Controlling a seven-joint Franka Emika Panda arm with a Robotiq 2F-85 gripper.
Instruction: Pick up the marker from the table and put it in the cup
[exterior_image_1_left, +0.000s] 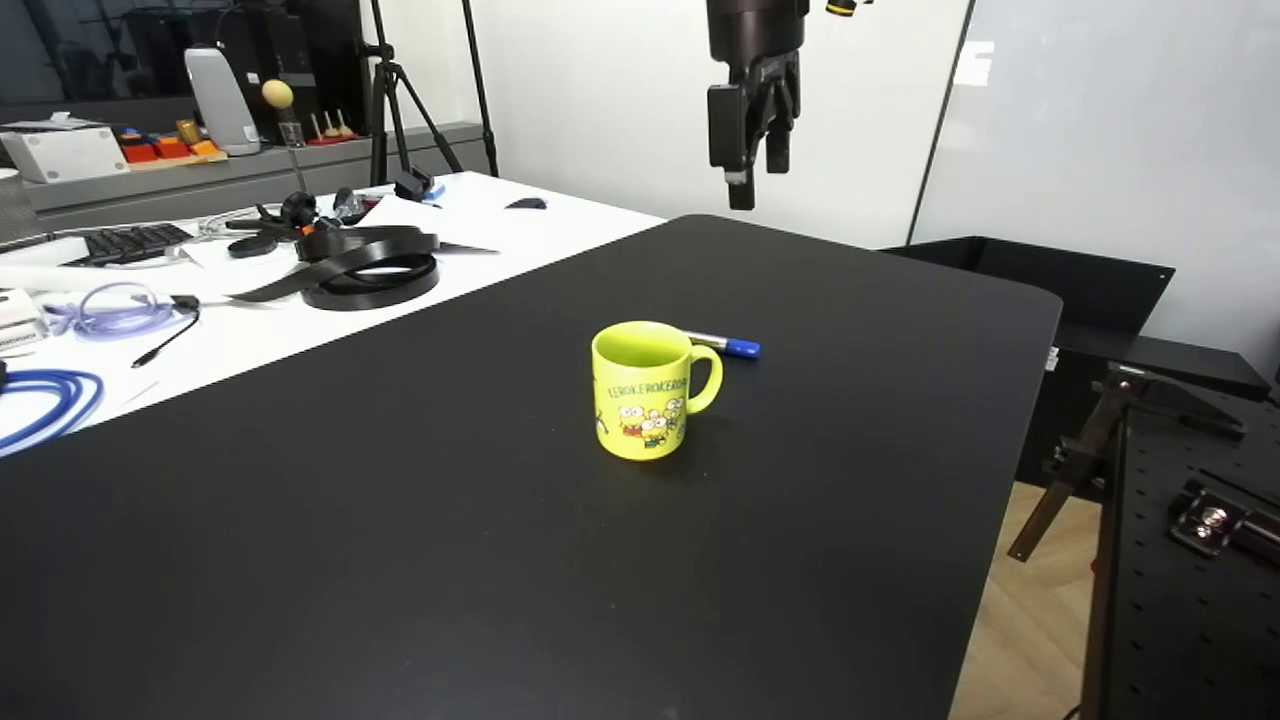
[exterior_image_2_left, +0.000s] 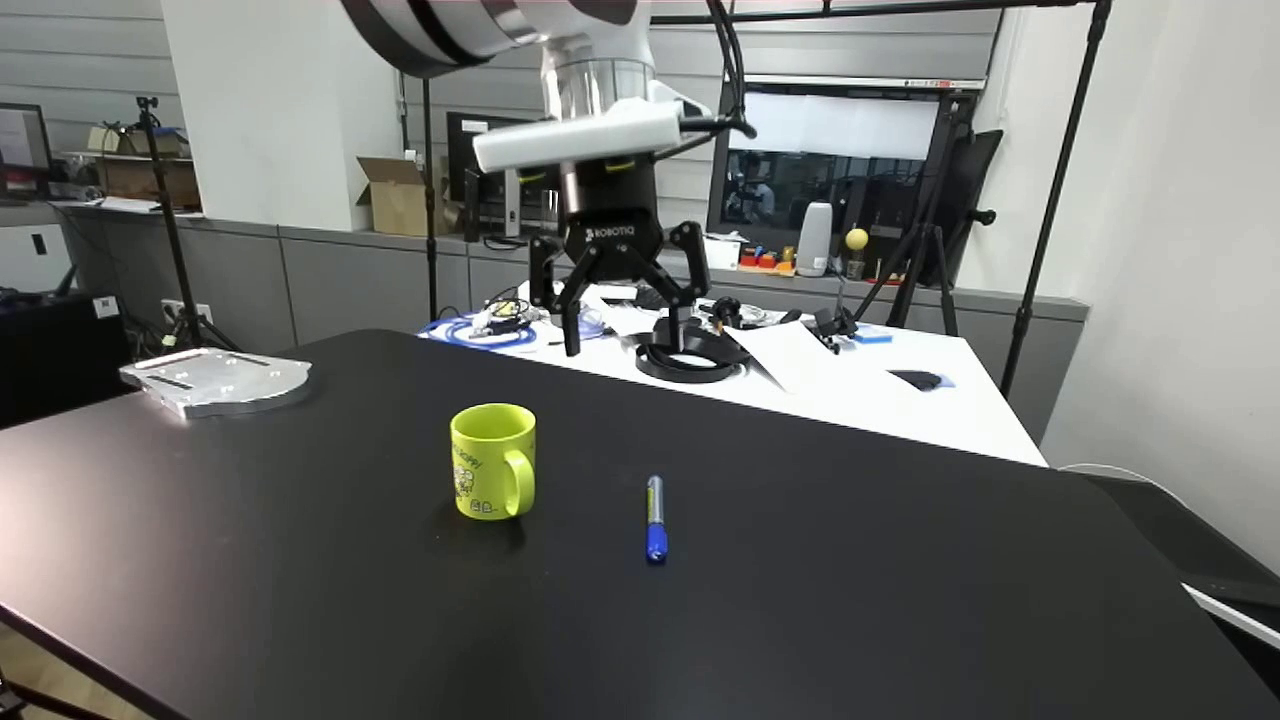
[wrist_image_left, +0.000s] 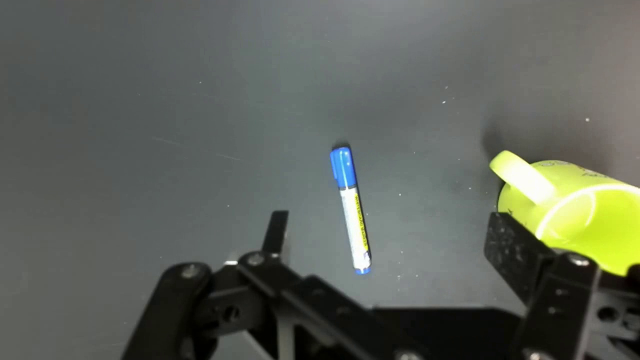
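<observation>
A bright yellow-green ceramic mug (exterior_image_1_left: 640, 400) stands upright before us on a matte black table (exterior_image_2_left: 850, 610); on its side we read lettering that starts "KEROKERO", above a group of small cartoon frogs. Near the mug, on its handle side and apart from it, a whiteboard marker (wrist_image_left: 353, 220) lies flat on the same table, its pale barrel bearing a yellow strip. In an exterior view the mug hides part of that barrel, while the blue cap (exterior_image_1_left: 742, 348) shows past the handle. Well above the level of the mug's rim hangs the black Robotiq gripper (exterior_image_2_left: 626, 335), pointing downward, its two fingers (wrist_image_left: 276, 232) spread wide apart; it touches neither the mug nor the marker. In the wrist view we look down past the gripper: part of the marker appears between the spread tips, and one fingertip (wrist_image_left: 512, 250) covers a little of the mug. On the side of the mug away from the marker, we find a silvery slotted plate (exterior_image_2_left: 235, 375) at the black table's edge. Behind the mug, in both exterior views, a white table (exterior_image_1_left: 575, 225) carries a coil of black strap (exterior_image_1_left: 405, 285), a blue cable (exterior_image_1_left: 92, 392) and other clutter, and beyond it we make out a black tripod (exterior_image_1_left: 380, 130).
</observation>
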